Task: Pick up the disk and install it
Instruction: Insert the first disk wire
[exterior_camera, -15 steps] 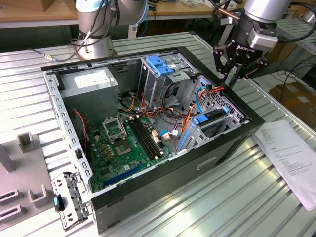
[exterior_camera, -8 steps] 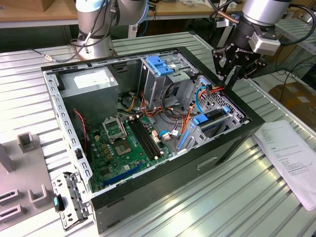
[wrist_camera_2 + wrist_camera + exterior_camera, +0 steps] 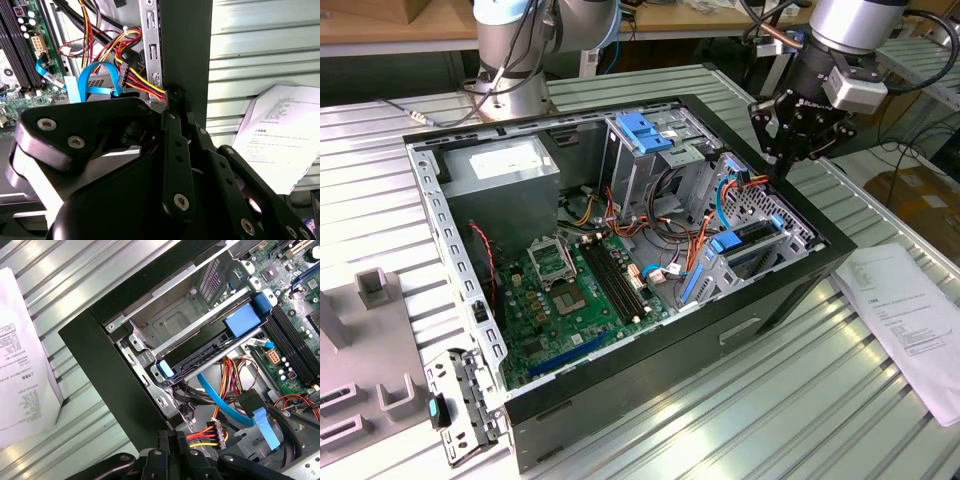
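Perforated silver metal, the small bracket (image 3: 460,410) with its blue knob lies outside the case (image 3: 650,390) at the exterior view's near left. Moving right come the green motherboard (image 3: 575,290), then the tall drive cage (image 3: 640,150) with a blue tab. The disk (image 3: 205,354), blue-framed, lies in the bay by the case's right wall, apparently slid in. The gripper (image 3: 780,165) hangs just above that corner. Its fingers are closed on the power wires, tips beside the red-and-yellow power plug (image 3: 210,432). Seating the disk well, I judge, means pressing square along the rails, clear of that plug and the blue ribbon cable (image 3: 220,400). A printed sheet (image 3: 910,310) lies at the exterior view's right.
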Available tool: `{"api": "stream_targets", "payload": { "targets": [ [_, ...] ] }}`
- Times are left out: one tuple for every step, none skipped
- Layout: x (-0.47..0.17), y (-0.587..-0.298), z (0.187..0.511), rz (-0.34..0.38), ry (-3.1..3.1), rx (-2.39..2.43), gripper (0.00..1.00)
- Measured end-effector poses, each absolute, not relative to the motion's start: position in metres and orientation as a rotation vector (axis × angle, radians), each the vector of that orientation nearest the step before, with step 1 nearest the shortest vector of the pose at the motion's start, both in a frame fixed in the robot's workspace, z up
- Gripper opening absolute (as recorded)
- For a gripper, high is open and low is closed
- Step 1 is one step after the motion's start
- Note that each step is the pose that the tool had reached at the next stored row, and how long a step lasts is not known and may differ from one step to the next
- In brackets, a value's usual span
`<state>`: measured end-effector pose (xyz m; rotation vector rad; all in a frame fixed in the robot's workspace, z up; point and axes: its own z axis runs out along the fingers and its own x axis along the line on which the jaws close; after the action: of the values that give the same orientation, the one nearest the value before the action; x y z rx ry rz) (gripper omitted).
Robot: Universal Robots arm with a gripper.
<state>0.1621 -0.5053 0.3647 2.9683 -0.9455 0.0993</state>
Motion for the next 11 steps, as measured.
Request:
{"api": "stream_targets", "payload": {
  "targets": [
    [0.1621, -0.5053, 0.3659, 0.099, -0.946, 2.968, 0.18],
    [0.1621, -0.5053, 0.3664, 0.099, -0.946, 2.968, 0.18],
    [0.1621, -0.5053, 0.3664, 0.099, -0.946, 2.968, 0.18],
    [0.1621, -0.5053, 0.3664, 0.099, -0.946, 2.969, 0.18],
    [0.1621, -0.5053, 0.3665, 0.099, -0.946, 2.968, 0.18],
    [0.1621, -0.5053, 0.3670, 0.099, -0.946, 2.968, 0.18],
    [0.1621, -0.5053, 0.3675, 0.099, -0.946, 2.968, 0.18],
    [0.1621, -0.5053, 0.3675, 0.099, -0.946, 2.968, 0.18],
    [0.1621, -0.5053, 0.3675, 0.099, -0.946, 2.968, 0.18],
    [0.1621, -0.5053, 0.3675, 0.099, -0.946, 2.968, 0.18],
    [0.1621, -0.5053, 0.3675, 0.099, -0.946, 2.968, 0.18]
  ]
}}
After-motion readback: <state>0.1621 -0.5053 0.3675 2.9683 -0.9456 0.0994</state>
